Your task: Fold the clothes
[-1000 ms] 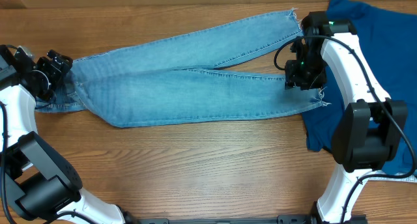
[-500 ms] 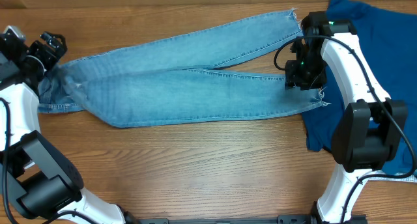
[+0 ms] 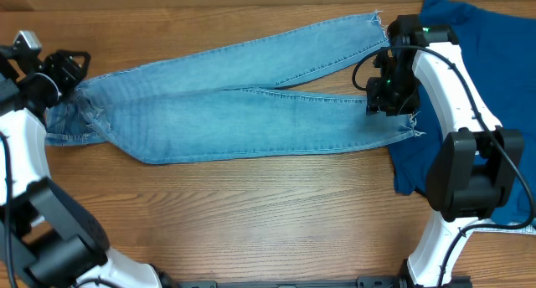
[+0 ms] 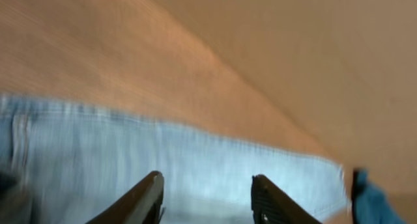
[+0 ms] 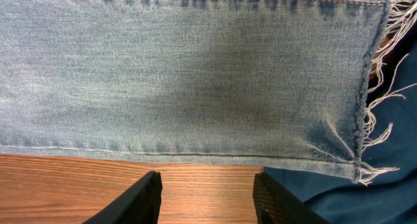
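We are looking at the jeans (image 3: 251,112), which are lying flat across the wooden table (image 3: 251,213), waist at the left and both long narrow legs reaching to the right. The denim is showing a light, faded wash with a fine woven grain, and white threads are fraying from the hem (image 5: 374,87). That hem is overlapping a smooth dark blue garment (image 3: 494,45).

The right gripper (image 3: 387,104) is hovering over the near leg's hem. In its wrist view its fingers (image 5: 140,198) are standing partly apart, with bare wood between them, gripping nothing.

The left gripper (image 3: 71,70) is sitting at the waist end. Its fingers (image 4: 146,198) are also showing a gap, and despite the blur we can tell that they are not pinching denim.
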Motion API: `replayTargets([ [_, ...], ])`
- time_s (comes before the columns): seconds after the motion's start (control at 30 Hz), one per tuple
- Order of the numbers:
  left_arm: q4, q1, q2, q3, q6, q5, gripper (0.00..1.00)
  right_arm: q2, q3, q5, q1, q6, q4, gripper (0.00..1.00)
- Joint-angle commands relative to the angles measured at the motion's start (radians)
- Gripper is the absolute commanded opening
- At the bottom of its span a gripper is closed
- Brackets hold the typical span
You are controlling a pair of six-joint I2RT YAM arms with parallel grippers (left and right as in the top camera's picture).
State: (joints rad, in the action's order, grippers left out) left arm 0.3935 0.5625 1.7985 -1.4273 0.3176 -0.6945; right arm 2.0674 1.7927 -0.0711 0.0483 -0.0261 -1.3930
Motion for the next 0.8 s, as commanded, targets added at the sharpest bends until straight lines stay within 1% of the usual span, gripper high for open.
replayTargets([
  [0.0, 0.203, -0.049, -0.183, -0.018, -0.369, 0.106, 0.52, -0.012, -0.003, -0.002, 0.002, -0.003, 0.003, 0.5],
  [0.07, 0.32, -0.098, -0.236, -0.018, -0.528, 0.211, 0.52, -0.012, -0.003, -0.002, 0.002, -0.001, 0.003, 0.5],
  [0.1, 0.36, -0.125, -0.256, -0.018, -0.565, 0.272, 0.52, -0.012, -0.003, -0.002, 0.002, -0.001, 0.003, 0.51],
  [0.13, 0.417, -0.177, -0.285, -0.018, -0.61, 0.38, 0.54, -0.012, -0.003, -0.002, 0.002, 0.0, 0.003, 0.52],
  [0.17, 0.486, -0.265, -0.308, -0.017, -0.69, 0.515, 0.61, -0.012, -0.003, -0.002, 0.002, 0.0, 0.003, 0.52],
  [0.2, 0.526, -0.378, -0.307, -0.017, -0.738, 0.686, 0.68, -0.012, -0.003, -0.002, 0.002, 0.003, 0.003, 0.53],
  [0.23, 0.536, -0.427, -0.3, -0.014, -0.756, 0.742, 0.72, -0.012, -0.003, -0.002, 0.002, 0.003, 0.003, 0.53],
  [0.27, 0.547, -0.475, -0.29, -0.014, -0.78, 0.783, 0.72, -0.012, -0.003, -0.002, 0.002, 0.003, 0.002, 0.53],
  [0.33, 0.557, -0.566, -0.262, -0.012, -0.793, 0.857, 0.73, -0.012, -0.003, -0.002, 0.002, 0.004, -0.003, 0.53],
  [0.5, 0.56, -0.719, -0.152, -0.01, -0.793, 0.99, 0.73, -0.012, -0.003, -0.001, 0.001, 0.05, -0.004, 0.54],
  [0.57, 0.56, -0.755, -0.093, -0.01, -0.792, 1.019, 0.73, -0.012, -0.003, -0.002, 0.001, 0.057, -0.003, 0.54],
  [0.67, 0.56, -0.779, -0.012, -0.01, -0.789, 1.02, 0.73, -0.012, -0.003, -0.002, 0.001, 0.079, -0.004, 0.54],
  [0.77, 0.56, -0.79, 0.058, -0.01, -0.754, 1.02, 0.69, -0.012, -0.003, -0.002, 0.001, 0.079, -0.003, 0.55],
])
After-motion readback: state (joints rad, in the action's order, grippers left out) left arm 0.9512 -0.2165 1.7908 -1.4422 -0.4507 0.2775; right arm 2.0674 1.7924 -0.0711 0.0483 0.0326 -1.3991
